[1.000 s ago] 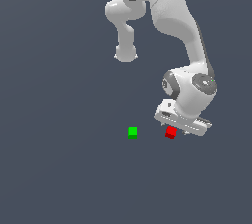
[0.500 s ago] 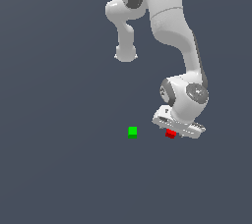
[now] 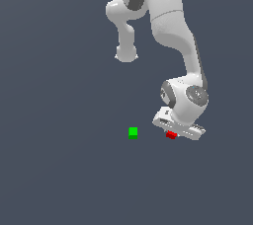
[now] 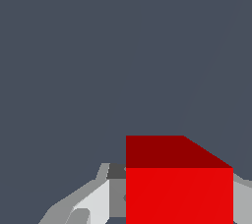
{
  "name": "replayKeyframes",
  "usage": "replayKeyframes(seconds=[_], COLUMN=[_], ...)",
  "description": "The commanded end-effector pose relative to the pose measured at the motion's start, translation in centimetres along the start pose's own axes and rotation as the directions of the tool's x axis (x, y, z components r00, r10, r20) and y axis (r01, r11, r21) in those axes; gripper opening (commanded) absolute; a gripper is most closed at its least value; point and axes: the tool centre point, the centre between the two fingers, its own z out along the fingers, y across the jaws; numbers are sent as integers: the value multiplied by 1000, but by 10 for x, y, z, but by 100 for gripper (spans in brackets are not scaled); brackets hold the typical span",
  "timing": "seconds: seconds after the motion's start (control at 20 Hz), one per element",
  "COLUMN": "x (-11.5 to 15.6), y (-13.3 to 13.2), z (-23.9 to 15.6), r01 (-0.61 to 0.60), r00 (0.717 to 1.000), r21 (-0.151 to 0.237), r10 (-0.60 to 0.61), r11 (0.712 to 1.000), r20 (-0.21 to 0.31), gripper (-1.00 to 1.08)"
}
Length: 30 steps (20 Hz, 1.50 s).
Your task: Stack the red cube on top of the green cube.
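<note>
Beneath the jaws, red cube (image 3: 171, 134) between them, grip unclear, green cube (image 3: 133, 132) apart

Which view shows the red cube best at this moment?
The wrist view: the red cube fills the foreground with two faces plainly visible and a pincer finger beside it. In the exterior view the red cube is only a small sliver, mostly hidden under the pincer, apart from the green cube.

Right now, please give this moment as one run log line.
phase: grasp | gripper: low over red cube, closure unclear | green cube: apart, bare
</note>
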Motion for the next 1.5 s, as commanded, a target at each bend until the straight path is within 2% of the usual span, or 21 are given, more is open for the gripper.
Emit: replayKeyframes(seconds=[0.0, 0.5, 1.1, 1.45], x=[0, 0, -1, 0], y=[0, 0, 1, 0], z=[0, -8, -82, -100], r01=[0, 0, 0, 0], r00=[1000, 1000, 1000, 1000], r21=[0, 0, 0, 0], r10=[0, 0, 0, 0], r11=[1000, 1000, 1000, 1000], r20=[-1, 0, 0, 0], gripper=[-100, -100, -100, -100])
